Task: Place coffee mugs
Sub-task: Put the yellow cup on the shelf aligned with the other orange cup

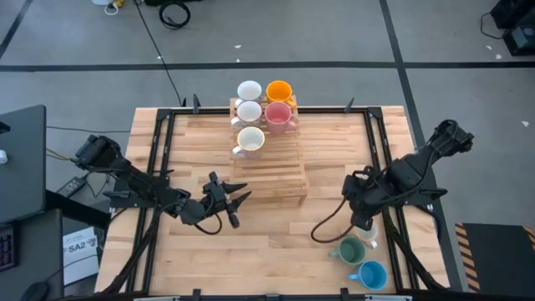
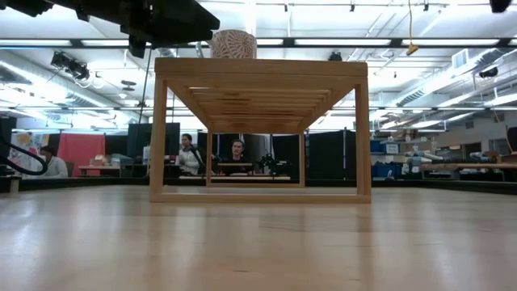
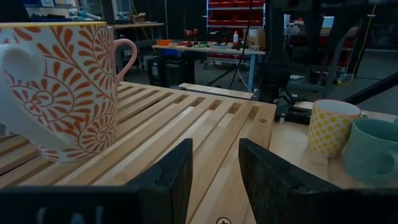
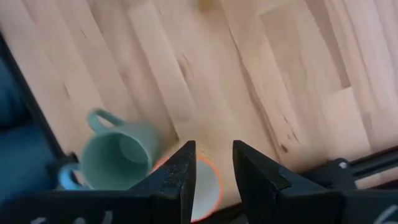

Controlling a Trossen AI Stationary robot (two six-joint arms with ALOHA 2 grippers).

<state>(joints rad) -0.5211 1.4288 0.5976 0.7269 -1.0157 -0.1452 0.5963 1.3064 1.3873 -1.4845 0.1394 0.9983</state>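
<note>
I am standing at a wooden table (image 1: 267, 238) with a slatted wooden rack (image 1: 276, 171) at its far middle. 5 coffee mugs are already sitting on the rack: a white one (image 1: 249, 89), an orange one (image 1: 279, 90), another white one (image 1: 248, 111), a pink one (image 1: 277, 116), and a patterned cream one (image 1: 249, 140) nearest me.

My right gripper (image 4: 209, 169) is hovering well above a mug with an orange rim (image 4: 204, 190) near the table's right front edge, its fingers apart and empty. A green mug (image 1: 350, 250) is sitting just beside that mug, and a blue mug (image 1: 371, 274) is sitting beyond the green one, closest to the front edge.

The risk, as I judge it, is crowding. If my right gripper is dropping off-centre, a finger could be landing on the rim instead of around the wall, tipping the mug or pushing it into the green neighbour and toward the table edge.

My left gripper (image 1: 224, 201) is waiting just off the rack's left front corner, fingers apart and holding nothing. The patterned mug is close ahead of it on the slats, so swinging that arm carelessly could be knocking it.
</note>
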